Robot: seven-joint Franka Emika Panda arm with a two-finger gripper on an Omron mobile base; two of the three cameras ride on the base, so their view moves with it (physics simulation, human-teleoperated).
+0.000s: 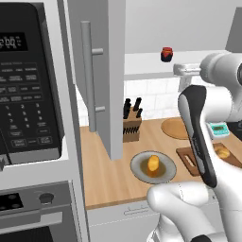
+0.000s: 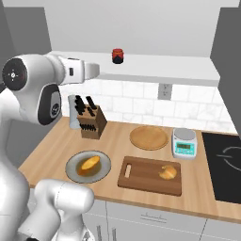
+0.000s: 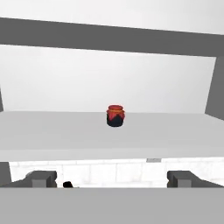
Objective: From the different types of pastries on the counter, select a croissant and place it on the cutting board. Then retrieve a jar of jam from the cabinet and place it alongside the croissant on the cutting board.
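on the cabinet [image 1: 101, 71] shelf, jar of jam [image 3: 115, 116], spread gripper [image 3: 112, 178] well short

The microwave [image 1: 29, 80] display seems to read "200"; its button labels are too blurred.

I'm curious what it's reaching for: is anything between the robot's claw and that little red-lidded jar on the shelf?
No. In the hand view, bare white shelf lies between the open gripper and the jar of jam.

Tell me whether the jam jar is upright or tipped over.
Upright. The jar of jam stands on the white cabinet shelf with its red lid on top, untouched.
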